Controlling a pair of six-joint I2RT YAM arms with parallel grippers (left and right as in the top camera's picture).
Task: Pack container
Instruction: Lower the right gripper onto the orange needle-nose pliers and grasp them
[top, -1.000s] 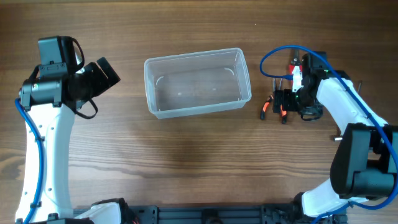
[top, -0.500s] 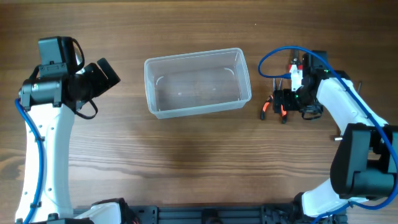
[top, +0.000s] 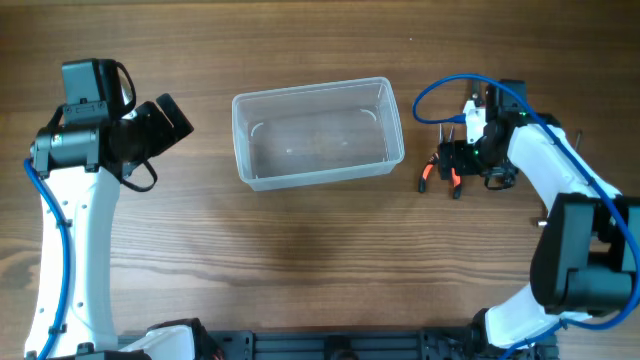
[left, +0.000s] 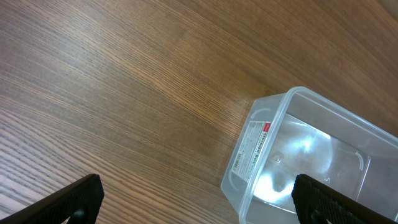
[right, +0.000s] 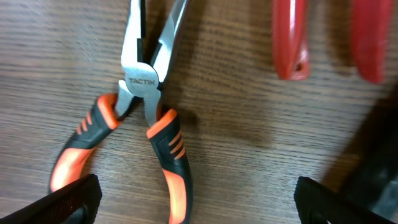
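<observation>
Two arms reach over a wooden table (top: 300, 260). At the left, the left gripper (top: 168, 118) has its fingers spread wide and grips nothing. The container (top: 310, 92) stands upright at the table's middle, well apart from it. At the right, the right gripper (top: 462, 160), fingers also spread wide, hangs over orange-and-black pliers (right: 143, 93) lying flat on the wood. Two red handles (right: 292, 37) lie just beside them.

text: TACTIN | on: pliers (right: 142, 84) pivot | container (left: 273, 113) label (left: 252, 146): too small to read
</observation>
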